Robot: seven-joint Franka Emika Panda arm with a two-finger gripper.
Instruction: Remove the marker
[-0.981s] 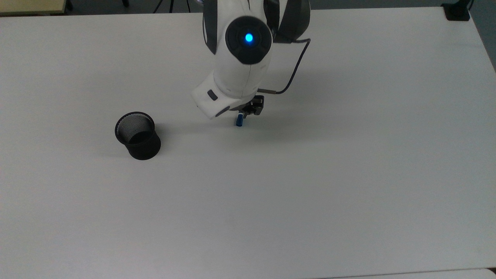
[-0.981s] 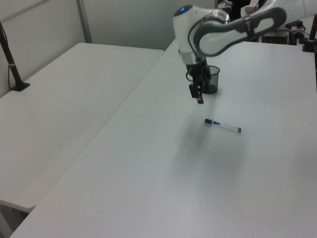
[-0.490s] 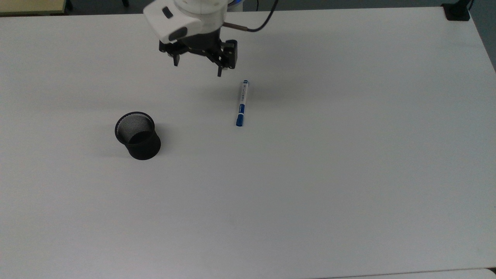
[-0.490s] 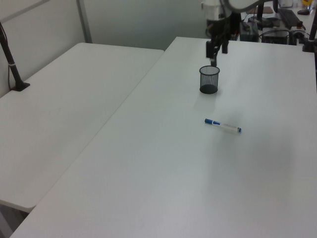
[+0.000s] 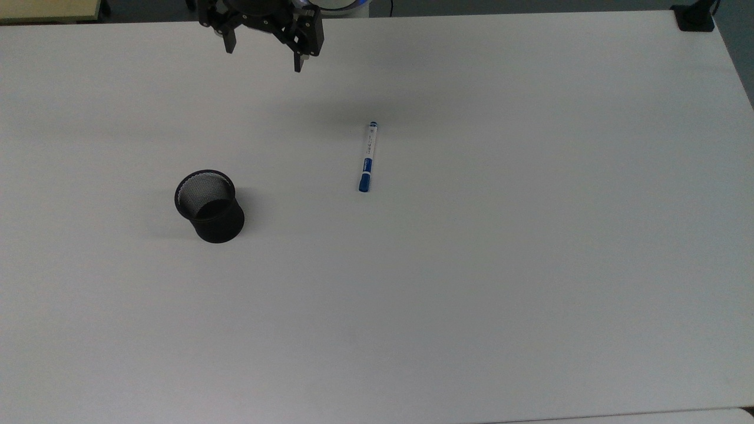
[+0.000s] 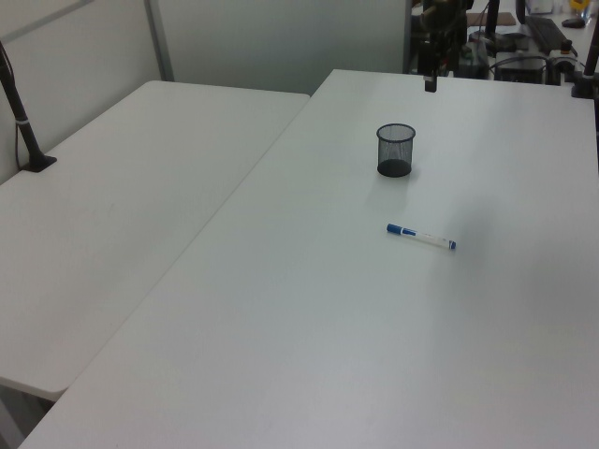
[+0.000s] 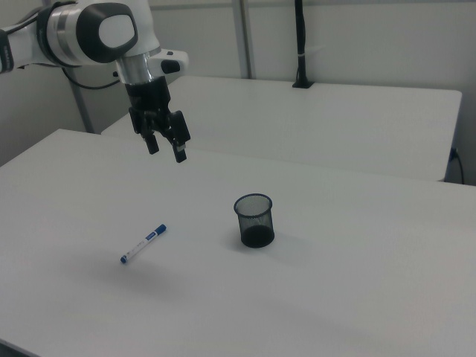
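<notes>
**Marker's out of the cup, job looks pretty much done**

Going left to right in the top view: the cup (image 5: 210, 206) stands upright on the left part of the table (image 5: 530, 265), and as far as I can see through the mesh there's nothing in it. Well to the right of it, the marker (image 5: 367, 156) lies flat on the bare tabletop, blue cap at the near end, clear of the cup and not touching anything.

The gripper (image 5: 265, 50) is up at the far edge, well above the table and nowhere near the marker. Its fingers are spread wide with nothing between them; the right view shows the same thing (image 7: 165, 145).

So my read: the removal is finished, since the marker sits on the table and the hand has let go. I'd guess nothing is left except maybe the arm parking itself.
</notes>
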